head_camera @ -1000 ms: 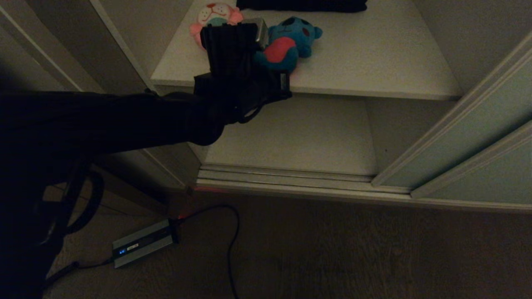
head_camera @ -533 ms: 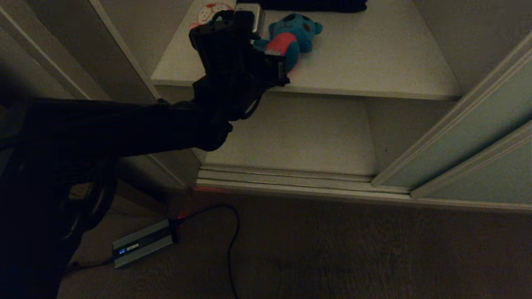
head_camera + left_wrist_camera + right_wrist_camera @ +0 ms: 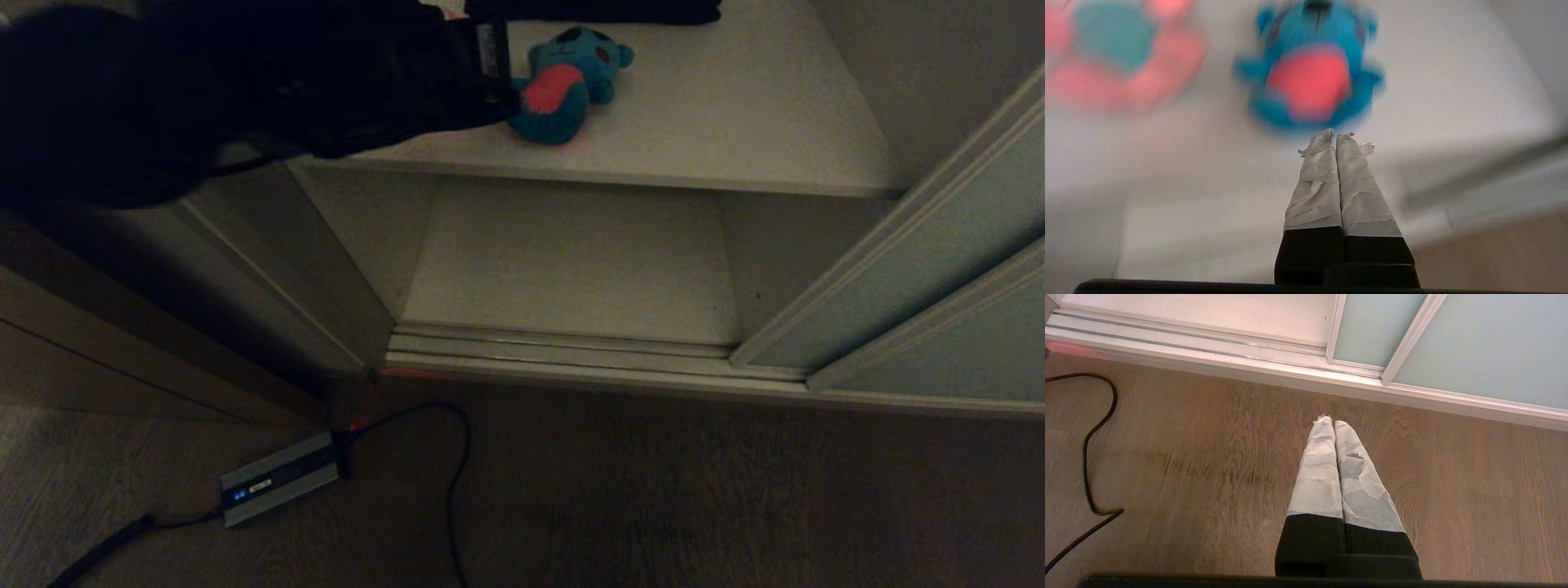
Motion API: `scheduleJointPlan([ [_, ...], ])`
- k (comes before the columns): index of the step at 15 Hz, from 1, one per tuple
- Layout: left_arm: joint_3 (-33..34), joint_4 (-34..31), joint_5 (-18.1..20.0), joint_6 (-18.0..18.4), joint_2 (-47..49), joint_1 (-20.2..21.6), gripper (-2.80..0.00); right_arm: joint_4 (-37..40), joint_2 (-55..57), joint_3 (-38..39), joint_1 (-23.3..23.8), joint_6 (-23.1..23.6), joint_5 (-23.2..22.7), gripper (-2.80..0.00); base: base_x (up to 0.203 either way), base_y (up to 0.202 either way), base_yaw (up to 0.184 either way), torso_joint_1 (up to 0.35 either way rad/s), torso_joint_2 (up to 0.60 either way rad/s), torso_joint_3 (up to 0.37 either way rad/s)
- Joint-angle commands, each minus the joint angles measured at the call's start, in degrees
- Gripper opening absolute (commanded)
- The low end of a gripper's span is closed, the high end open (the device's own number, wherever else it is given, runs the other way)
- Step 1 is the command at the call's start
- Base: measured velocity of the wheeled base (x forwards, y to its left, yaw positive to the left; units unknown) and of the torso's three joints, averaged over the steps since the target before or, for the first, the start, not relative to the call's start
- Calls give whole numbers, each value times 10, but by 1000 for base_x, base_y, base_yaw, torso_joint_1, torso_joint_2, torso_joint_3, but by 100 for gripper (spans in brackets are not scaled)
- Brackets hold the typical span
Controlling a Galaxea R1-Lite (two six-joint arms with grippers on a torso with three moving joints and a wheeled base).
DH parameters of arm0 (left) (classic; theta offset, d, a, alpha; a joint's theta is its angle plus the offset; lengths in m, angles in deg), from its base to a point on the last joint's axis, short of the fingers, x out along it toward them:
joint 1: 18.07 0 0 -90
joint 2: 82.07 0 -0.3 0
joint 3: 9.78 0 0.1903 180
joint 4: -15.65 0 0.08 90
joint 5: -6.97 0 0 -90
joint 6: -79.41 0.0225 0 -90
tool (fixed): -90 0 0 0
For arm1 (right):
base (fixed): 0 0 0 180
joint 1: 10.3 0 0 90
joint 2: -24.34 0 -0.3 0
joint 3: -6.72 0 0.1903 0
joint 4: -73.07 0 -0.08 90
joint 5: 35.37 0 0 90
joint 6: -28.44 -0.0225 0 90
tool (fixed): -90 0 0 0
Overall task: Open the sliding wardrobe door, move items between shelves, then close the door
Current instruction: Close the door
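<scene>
A small teal plush toy (image 3: 565, 88) with a red-pink belly lies on the upper shelf (image 3: 735, 122). The wardrobe stands open, its pale grey-green sliding door (image 3: 922, 269) off to the right. My left arm (image 3: 245, 82) reaches over the shelf's left end and hides the pink plush toy in the head view. In the left wrist view my left gripper (image 3: 1336, 136) is shut and empty. Its tips are just short of the teal toy (image 3: 1310, 81), with the pink toy (image 3: 1122, 61) beside it. My right gripper (image 3: 1333, 422) hangs shut over the wooden floor. The lower shelf (image 3: 571, 261) is bare.
A dark folded cloth (image 3: 596, 10) lies at the back of the upper shelf. The ribbed floor track (image 3: 563, 347) runs along the wardrobe's front. A power brick (image 3: 277, 478) and its cable (image 3: 457, 457) lie on the floor at the left. A brown side panel (image 3: 122, 327) stands at the left.
My left arm has risen and swung up to the top left of the head view, uncovering the lower shelf and the floor. The teal toy stays where it was.
</scene>
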Motion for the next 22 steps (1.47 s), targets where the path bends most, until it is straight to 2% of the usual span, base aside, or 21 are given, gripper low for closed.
scheduleJointPlan([
  [1,78,-185,-2,-17,-166,17,-280,0,1,2,0,0,0,-280,0,0,0,0,0,0],
  [3,176,-256,-1,-15,-269,58,-280,0,1,2,0,0,0,-280,0,0,0,0,0,0],
  [5,308,-283,-1,-3,-392,113,-280,0,1,3,0,0,0,-280,0,0,0,0,0,0],
  [8,463,-301,8,23,-589,212,-280,0,1,2,0,0,0,-280,0,0,0,0,0,0],
  [11,602,-310,29,39,-776,277,-280,0,1,2,0,0,0,-280,0,0,0,0,0,0],
  [13,722,-306,43,48,-860,320,-280,0,1,2,0,0,0,-280,0,0,0,0,0,0],
  [16,881,-265,57,66,-975,343,-280,0,1,2,0,0,0,-280,0,0,0,0,0,0],
  [17,923,-224,64,64,-993,347,-280,0,1,2,0,0,0,-280,0,0,0,0,0,0],
  [18,949,-190,83,48,-995,349,-280,0,1,2,0,0,0,-280,0,0,0,0,0,0],
  [19,956,-180,118,42,-995,350,-280,0,1,2,0,0,0,-280,0,0,0,0,0,0],
  [22,956,-179,122,47,-994,351,-280,0,1,2,0,0,0,-280,0,0,0,2,2,9],
])
